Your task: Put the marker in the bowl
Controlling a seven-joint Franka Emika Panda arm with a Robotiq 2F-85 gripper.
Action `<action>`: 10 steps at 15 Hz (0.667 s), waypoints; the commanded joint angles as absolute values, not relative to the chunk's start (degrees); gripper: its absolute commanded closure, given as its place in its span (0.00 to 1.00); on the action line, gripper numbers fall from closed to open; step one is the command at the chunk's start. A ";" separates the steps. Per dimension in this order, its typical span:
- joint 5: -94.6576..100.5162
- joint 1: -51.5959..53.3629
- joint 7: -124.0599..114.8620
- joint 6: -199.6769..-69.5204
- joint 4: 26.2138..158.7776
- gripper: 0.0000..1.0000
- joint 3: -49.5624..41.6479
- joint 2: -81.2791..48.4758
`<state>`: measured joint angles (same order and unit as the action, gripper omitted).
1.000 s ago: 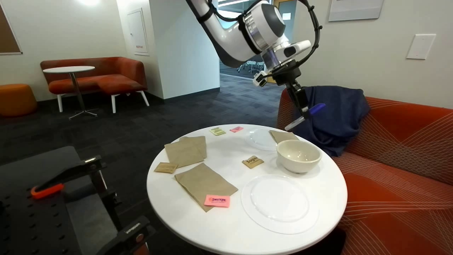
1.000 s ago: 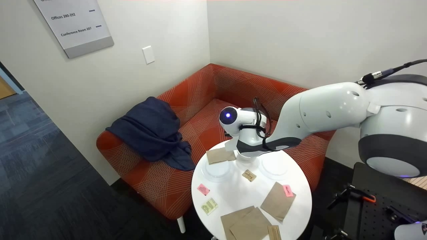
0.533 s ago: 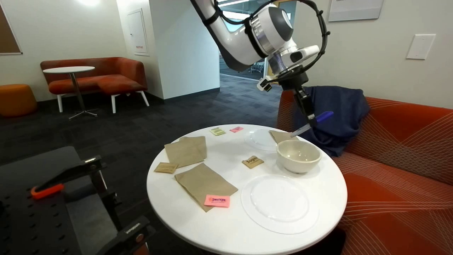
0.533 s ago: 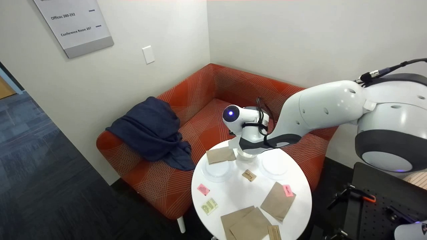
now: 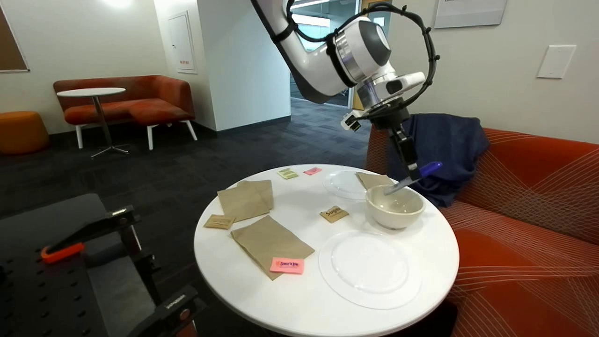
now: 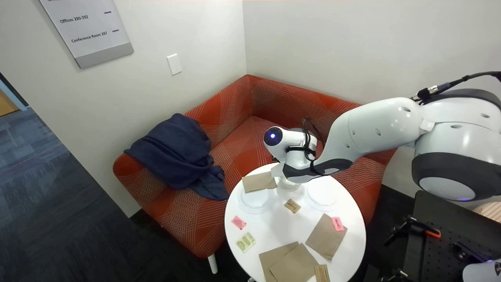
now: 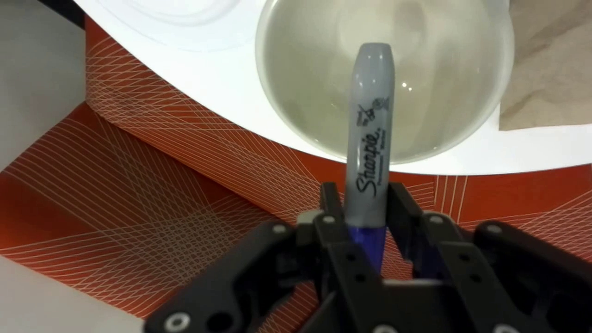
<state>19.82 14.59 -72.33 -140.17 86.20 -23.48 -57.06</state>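
Gripper (image 7: 364, 192): we see its fingers (image 7: 329, 201) clamped on the marker (image 7: 370, 138), one to each side, about where gray barrel meets purple cap.
Marker: slanted, up off the table (image 5: 299, 299); in an exterior view its gray end sits lower, over the bowl (image 5: 395, 219), and its cap points up to the right. We cannot tell whether it touches the bowl.
Bowl: cream, upright, on the right side of the table; in the wrist view we look down into it past the marker.
Near plate (image 5: 369, 264): clear and flat, in front of the bowl.
Far plate (image 5: 344, 182): beyond the bowl to the left, a napkin (image 5: 376, 179) overlapping its right edge.
Sugar packet (image 5: 334, 214): flat, left of the bowl.
Left side: we count two overlapping napkins (image 5: 243, 203), a brown packet (image 5: 219, 221) at their near left corner, and a nearer napkin (image 5: 269, 238) with a pink packet (image 5: 287, 265) on it.
Far edge: a green packet (image 5: 287, 173) and another pink packet (image 5: 312, 171), apart.
Couch (image 5: 514, 220): red, on the right, a dark blue cloth (image 5: 449, 154) draped over its far end.
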 commanded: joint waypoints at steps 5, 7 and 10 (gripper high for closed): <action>19.68 13.72 -72.96 -138.92 87.14 0.04 -23.02 -55.46; 19.77 13.54 -72.71 -139.31 88.47 0.00 -23.16 -53.96; 20.24 13.74 -72.64 -139.74 91.10 0.00 -23.80 -50.64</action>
<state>19.82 13.69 -72.33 -140.15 86.58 -23.83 -56.03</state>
